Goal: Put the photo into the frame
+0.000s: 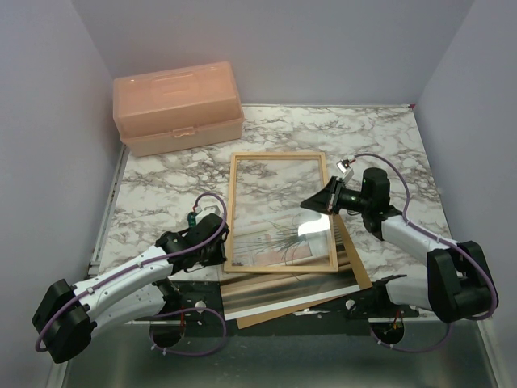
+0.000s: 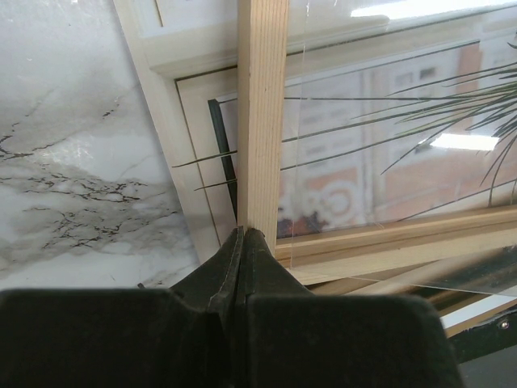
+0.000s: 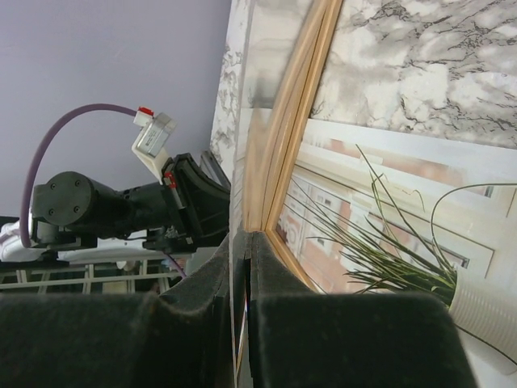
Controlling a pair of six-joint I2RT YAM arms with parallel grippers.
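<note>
The large rectangular frame [image 1: 279, 156] of thin light-wood bars lies flat in the middle of the white-and-grey marbled tabletop [image 1: 161, 202]. The thin print of a spiky potted plant at a window [image 1: 275, 238] lies face up under the frame's near half and shows through the opening. It is not yet squared to the bars.

The left gripper [image 1: 224, 242] has its fingers pressed together, with their tip against the frame's left bar near the near-left corner, probably to pin the frame in place. The right gripper [image 1: 307, 206], at the frame's right bar, seems clamped on the thin edge of a clear reflective glass sheet [image 3: 242, 145]. Most likely it is holding the sheet off the print.

A stiff brown backing board [image 1: 355, 271] pokes out beneath the stack toward the near right edge. A peach plastic toolbox [image 1: 178, 105] sits at the far left corner, and plain pale-lilac walls close in three sides.
</note>
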